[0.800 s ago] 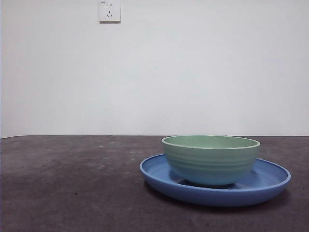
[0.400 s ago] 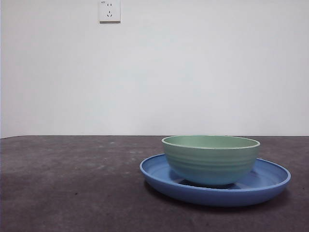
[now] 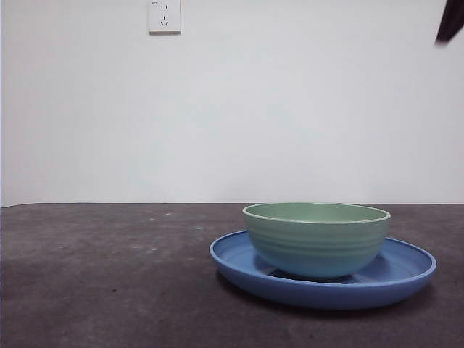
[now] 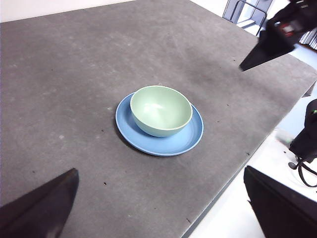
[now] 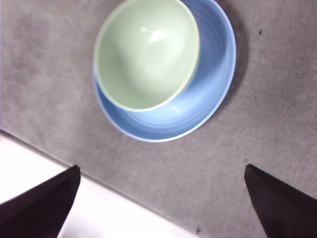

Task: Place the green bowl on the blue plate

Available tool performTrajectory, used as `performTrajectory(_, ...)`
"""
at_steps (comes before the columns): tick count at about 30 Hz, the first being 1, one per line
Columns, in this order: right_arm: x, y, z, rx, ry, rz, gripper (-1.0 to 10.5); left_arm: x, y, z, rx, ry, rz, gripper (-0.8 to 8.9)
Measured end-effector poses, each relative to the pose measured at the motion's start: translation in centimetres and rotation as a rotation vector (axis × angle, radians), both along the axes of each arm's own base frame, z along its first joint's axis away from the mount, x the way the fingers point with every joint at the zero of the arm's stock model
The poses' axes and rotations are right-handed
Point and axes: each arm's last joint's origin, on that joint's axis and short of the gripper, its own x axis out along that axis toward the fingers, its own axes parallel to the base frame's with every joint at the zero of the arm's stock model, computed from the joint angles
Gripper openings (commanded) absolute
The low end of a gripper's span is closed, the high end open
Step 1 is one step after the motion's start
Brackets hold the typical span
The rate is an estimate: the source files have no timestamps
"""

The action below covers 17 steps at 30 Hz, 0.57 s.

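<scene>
The pale green bowl (image 3: 315,243) stands upright inside the blue plate (image 3: 406,272), a little off the plate's centre, on the dark grey table. No gripper touches either one. My right gripper (image 5: 162,166) hangs open high above the bowl (image 5: 146,54) and plate (image 5: 213,74), with nothing between its jaws. It also shows in the left wrist view as the dark right gripper (image 4: 282,34) raised over the table. A black arm tip (image 3: 451,20) sits in the front view's top right corner. My left gripper (image 4: 161,169) is open and empty, well back from the bowl (image 4: 161,110) and plate (image 4: 190,136).
A white wall socket (image 3: 164,16) is on the back wall. The table's edge (image 4: 223,188) runs close to the plate on one side, with white floor and black equipment (image 4: 304,148) beyond it.
A black arm tip has come into the top right corner of the front view. The bowl and plate have not moved.
</scene>
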Motion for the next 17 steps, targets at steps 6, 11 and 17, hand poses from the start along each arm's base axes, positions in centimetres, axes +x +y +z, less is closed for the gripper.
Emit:
performTrajectory(6, 4.4, 0.3, -2.7, -0.053, 0.077, -0.038, 5.6, 0.0, 0.0, 0.0, 0.0, 0.0, 0.0, 5.31)
performTrajectory(11, 7.3, 0.0, -5.1, -0.07, 0.118, -0.055, 4.6, 0.0, 0.0, 0.0, 0.0, 0.0, 0.0, 5.31)
performTrajectory(17, 10.0, 0.2, -7.3, -0.071, 0.109, -0.055, 3.0, 0.0, 0.0, 0.0, 0.0, 0.0, 0.0, 5.31)
